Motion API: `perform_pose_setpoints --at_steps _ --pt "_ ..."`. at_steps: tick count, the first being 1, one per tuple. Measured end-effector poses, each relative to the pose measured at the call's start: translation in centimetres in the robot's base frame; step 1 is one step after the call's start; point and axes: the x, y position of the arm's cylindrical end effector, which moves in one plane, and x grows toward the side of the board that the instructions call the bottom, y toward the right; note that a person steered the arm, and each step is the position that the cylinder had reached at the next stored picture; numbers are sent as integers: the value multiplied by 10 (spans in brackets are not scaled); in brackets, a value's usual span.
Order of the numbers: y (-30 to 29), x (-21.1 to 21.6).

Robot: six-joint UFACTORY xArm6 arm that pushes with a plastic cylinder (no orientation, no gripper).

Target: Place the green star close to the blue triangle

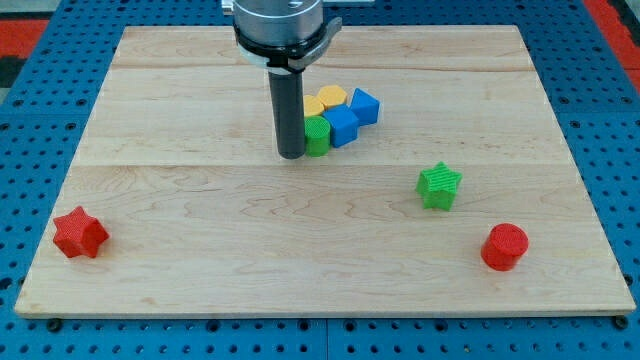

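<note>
My tip touched the green block in the cluster, no jaws to judge, green star well apart at four o'clock, blue block adjoining

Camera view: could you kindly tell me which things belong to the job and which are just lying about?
Job: green star; upper blue block, lower blue block (one is the triangle, unclear which); my tip, at the green block's left.
Lying about: green block, yellow blocks, red star, red cylinder.

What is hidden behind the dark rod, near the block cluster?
Behind my tip sits a green block, its left side covered. Yellow blocks and blue blocks sit beyond. Anything else there is hidden.
</note>
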Motion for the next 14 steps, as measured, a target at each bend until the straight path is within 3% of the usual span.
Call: perform_pose_setpoints --at_steps 1,3,4,6,7,9,10,11,14 --pt "-13 19" --pt "79 103" --pt "140 114" --pt "208 78" --pt "195 57" --pt "156 92" --pt "133 62" --pt "149 40" --pt "194 35"
